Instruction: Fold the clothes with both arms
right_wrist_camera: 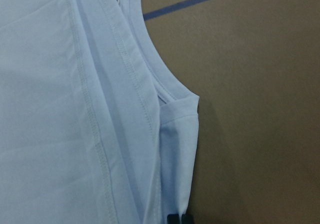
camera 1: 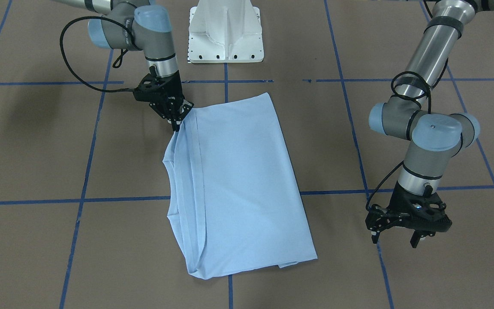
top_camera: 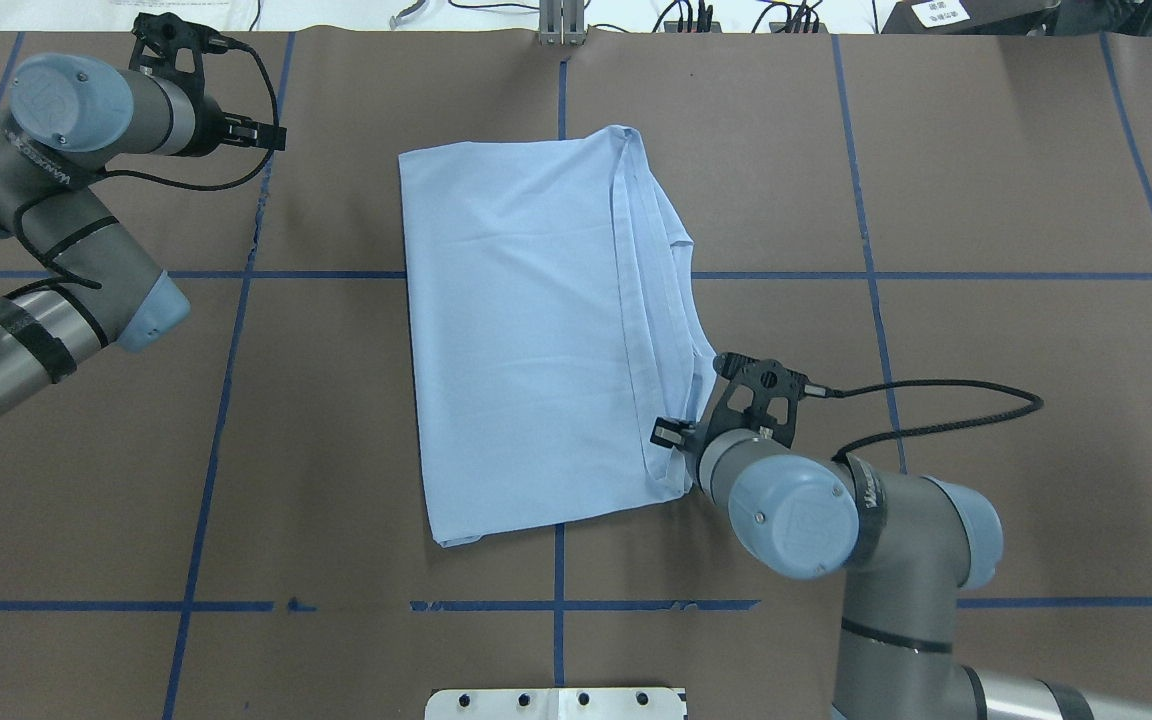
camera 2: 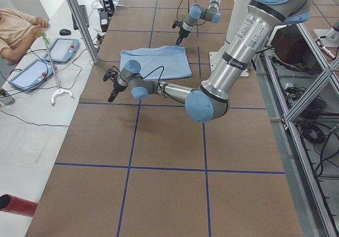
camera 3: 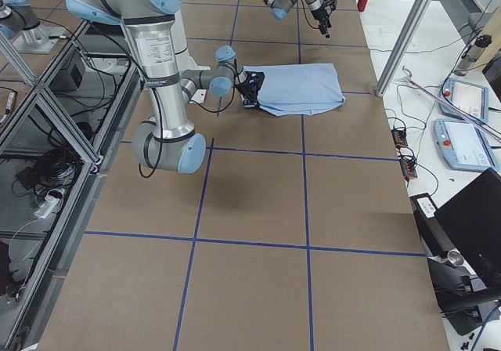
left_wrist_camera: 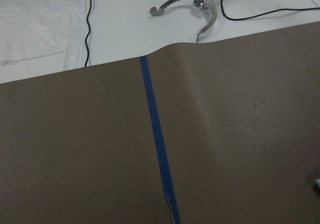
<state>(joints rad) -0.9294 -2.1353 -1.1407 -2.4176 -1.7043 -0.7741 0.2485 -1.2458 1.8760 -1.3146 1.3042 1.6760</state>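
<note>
T-shirt [camera 1: 242, 180] lay folded flat on bench [camera 1: 37, 163]. Hems and collar edge sat stacked along side nearest right gripper [camera 1: 177, 120]. Right gripper's fingers were pinched together on shirt corner. Rest of shirt spread away from it. Left gripper [camera 1: 395, 238] hung well apart from shirt, above blue tape line [camera 1: 382, 266], fingers spread wide.

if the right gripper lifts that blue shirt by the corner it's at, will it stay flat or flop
Probably floppy: the T-shirt lies folded in thin, soft layers, so it would likely drape down from the right gripper. It looks light, being thin cloth. Pushed, it would likely bunch up on the brown table cover rather than slide whole.
</note>
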